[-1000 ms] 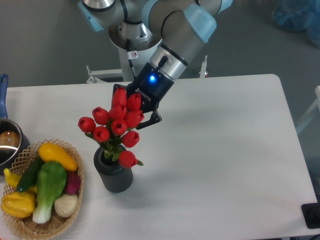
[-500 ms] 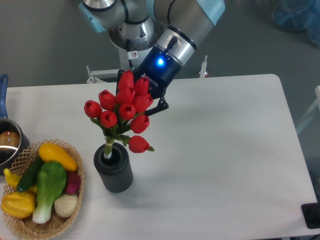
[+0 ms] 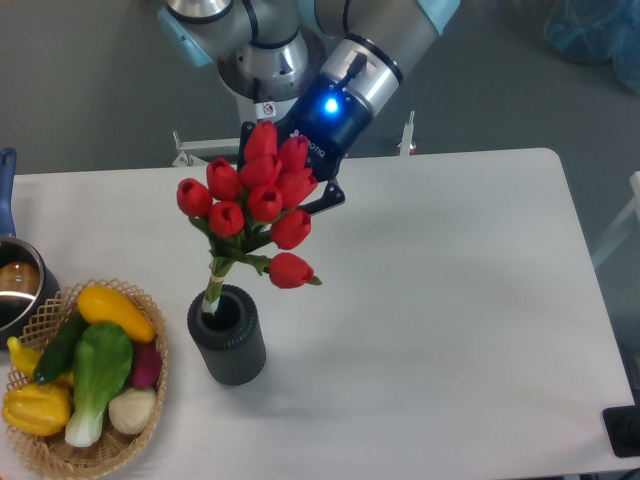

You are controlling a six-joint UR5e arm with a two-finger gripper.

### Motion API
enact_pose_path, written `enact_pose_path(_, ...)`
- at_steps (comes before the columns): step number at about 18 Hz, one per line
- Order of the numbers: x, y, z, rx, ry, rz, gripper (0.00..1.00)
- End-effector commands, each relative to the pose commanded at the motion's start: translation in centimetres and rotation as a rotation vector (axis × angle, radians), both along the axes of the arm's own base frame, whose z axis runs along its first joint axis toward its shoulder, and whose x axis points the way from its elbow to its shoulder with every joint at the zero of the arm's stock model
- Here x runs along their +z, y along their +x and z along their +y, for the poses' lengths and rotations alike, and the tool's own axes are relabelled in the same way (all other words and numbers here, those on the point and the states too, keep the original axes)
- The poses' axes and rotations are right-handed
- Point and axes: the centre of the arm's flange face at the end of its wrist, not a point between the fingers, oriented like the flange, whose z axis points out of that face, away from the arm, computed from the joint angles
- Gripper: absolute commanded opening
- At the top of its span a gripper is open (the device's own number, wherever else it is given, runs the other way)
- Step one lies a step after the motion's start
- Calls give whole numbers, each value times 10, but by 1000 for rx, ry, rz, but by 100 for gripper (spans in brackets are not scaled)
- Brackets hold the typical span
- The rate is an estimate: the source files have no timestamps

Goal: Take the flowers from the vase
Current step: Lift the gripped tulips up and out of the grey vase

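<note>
Jaws of the gripper [image 3: 290, 180] are closed on the flowers [image 3: 255, 205] near the bud cluster. The bunch is raised and tilted, its stem ends just at the rim of the vase [image 3: 228, 335], which stands on the worktop [image 3: 450, 300].

wicker basket [image 3: 140, 400] of vegetables [image 3: 95, 370], perhaps a pot [image 3: 15, 290], white table [image 3: 450, 300]

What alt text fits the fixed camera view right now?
A robot gripper holds a bunch of red tulips raised over a dark grey ribbed vase, the stem ends at its rim. A wicker basket of vegetables sits left on the white table.
</note>
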Motion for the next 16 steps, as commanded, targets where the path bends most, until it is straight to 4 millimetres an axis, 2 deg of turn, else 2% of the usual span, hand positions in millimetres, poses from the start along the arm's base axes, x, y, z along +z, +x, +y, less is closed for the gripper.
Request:
enact_pose_path(5, 16, -15, -11, 26, 44, -29, 28)
enact_pose_path(9, 18, -35, -29, 64, 57, -4, 28)
enact_pose_path(16, 21, -55, -46, 94, 65, 64, 28)
